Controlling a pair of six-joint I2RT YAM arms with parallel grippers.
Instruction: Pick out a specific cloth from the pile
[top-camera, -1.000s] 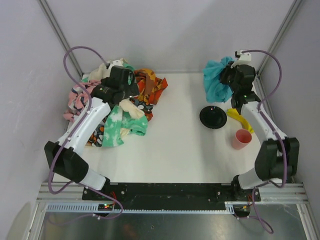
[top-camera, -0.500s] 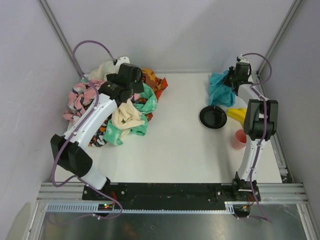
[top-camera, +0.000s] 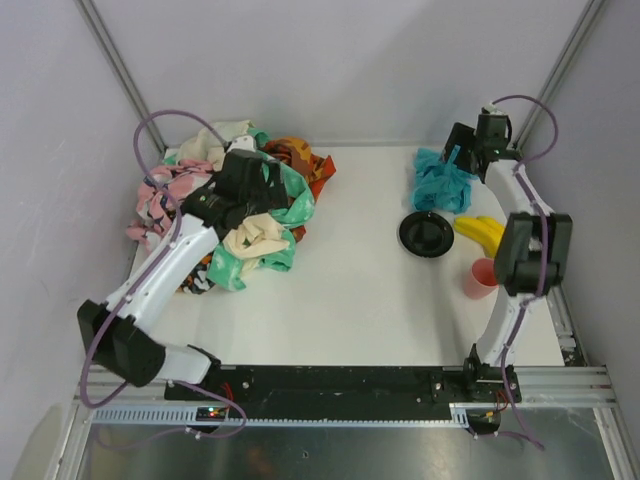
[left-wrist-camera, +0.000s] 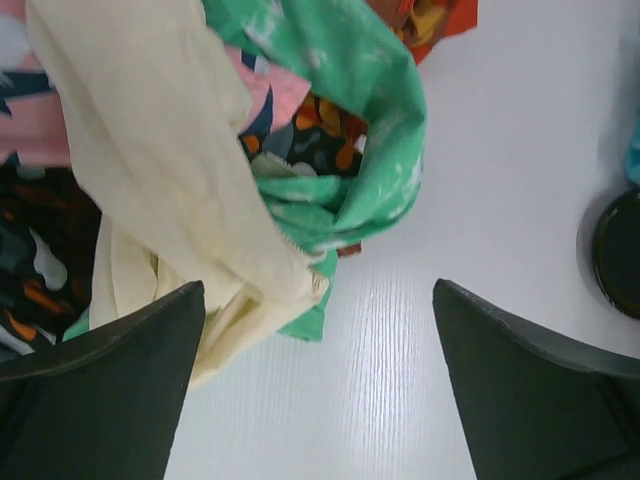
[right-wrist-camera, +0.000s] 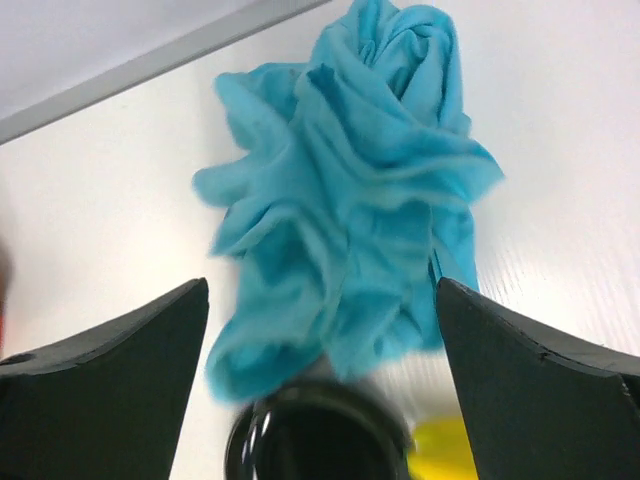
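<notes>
Now the cloth (top-camera: 440, 182) lies crumpled on the table (top-camera: 350, 300) just behind the plate (top-camera: 427, 234), on the plate's far side toward the back wall, with its near edge coming right up to the plate's rim; whether the two touch I cannot tell. The right gripper (right-wrist-camera: 322, 290) hangs over the far end of the cloth, farther from the plate than the cloth itself. Its fingers (right-wrist-camera: 110, 350) are spread wide, and nothing is pinched between them. In the right wrist view the cloth fills the gap between the two fingers, lying flat in loose folds below them and apart from them, and the plate's dark rim shows at the cloth's near edge. A banana (top-camera: 480, 232) lies just right of the plate, close to the cloth's near right corner, and a pink cup (top-camera: 483, 278) stands nearer the arms, to the plate's right. The pile (top-camera: 300, 165) sits well to the left of the plate, across a bare stretch of table. The left gripper (left-wrist-camera: 315, 295) hovers over the side of the pile that faces the plate, its jaws also wide apart and grasping nothing. Below it a cream cloth (left-wrist-camera: 150, 150) drapes beside the left finger, and a mint-green cloth (left-wrist-camera: 370, 90) curls over a dark patterned one.
</notes>
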